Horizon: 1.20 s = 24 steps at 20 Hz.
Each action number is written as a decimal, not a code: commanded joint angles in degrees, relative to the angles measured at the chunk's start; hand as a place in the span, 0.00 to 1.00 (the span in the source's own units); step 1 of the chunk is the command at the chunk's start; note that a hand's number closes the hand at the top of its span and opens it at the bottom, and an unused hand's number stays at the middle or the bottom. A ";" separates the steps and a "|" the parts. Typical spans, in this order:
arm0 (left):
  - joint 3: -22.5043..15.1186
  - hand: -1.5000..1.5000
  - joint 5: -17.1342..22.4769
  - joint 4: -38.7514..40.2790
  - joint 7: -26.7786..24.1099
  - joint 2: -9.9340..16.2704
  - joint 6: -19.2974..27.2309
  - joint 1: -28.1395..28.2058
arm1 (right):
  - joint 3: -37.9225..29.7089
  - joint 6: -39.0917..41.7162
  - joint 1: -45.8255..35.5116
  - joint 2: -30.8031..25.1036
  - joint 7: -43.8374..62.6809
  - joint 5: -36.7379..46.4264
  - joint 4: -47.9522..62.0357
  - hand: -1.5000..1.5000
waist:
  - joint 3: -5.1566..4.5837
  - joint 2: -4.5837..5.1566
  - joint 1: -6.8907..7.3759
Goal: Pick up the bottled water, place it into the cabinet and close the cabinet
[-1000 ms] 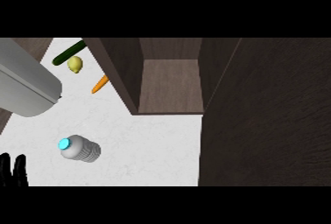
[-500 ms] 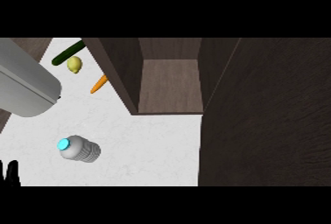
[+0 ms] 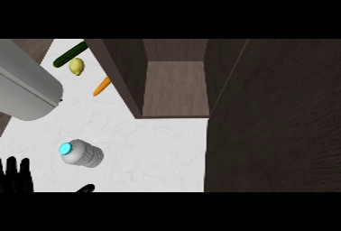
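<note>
Left hand risen back into lower-left corner, fingers spread; bottled water just beside, up-right, untouched.

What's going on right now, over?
Left hand open, low left corner; right hand out of view. Bottled water on the counter, untouched. Cabinet open, path clear.

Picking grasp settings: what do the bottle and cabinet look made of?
The bottled water looks like pale, ribbed plastic with a glossy cyan cap, though glass can't be excluded. The cabinet looks like matte dark wood, judging by its brown grain.
</note>
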 commanded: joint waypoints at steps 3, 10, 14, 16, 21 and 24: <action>0.52 0.00 7.63 14.41 -11.87 -0.60 -0.73 -1.95 | -2.18 1.39 5.04 -1.01 1.04 -5.00 -9.31 0.00 | -0.01 0.07 -0.15; 12.88 0.00 15.78 25.68 -14.95 -0.56 -12.45 -5.73 | -5.23 3.93 11.40 -2.23 -2.60 -8.14 -11.24 0.00 | 0.00 0.18 -0.44; 17.13 0.00 18.97 35.87 -20.92 -0.61 -15.13 -10.52 | -4.42 5.84 13.77 -1.50 -6.42 -5.74 -10.79 0.00 | -0.02 0.18 -0.71; 18.48 0.00 19.93 42.81 -22.19 -0.61 -16.24 -16.64 | -3.13 4.78 11.45 -0.48 -6.32 -5.03 -7.98 0.00 | -0.02 0.39 -0.58; 18.70 0.00 22.87 48.06 -29.87 -0.62 -19.32 -14.16 | -5.55 6.23 16.86 -1.31 -6.82 -7.23 -13.00 0.00 | -0.05 0.31 -0.25; 21.27 0.00 21.83 51.96 -29.50 -0.62 -17.78 -19.62 | -9.12 9.92 18.25 -2.10 -11.86 -7.91 -8.06 0.00 | 0.06 0.17 -0.67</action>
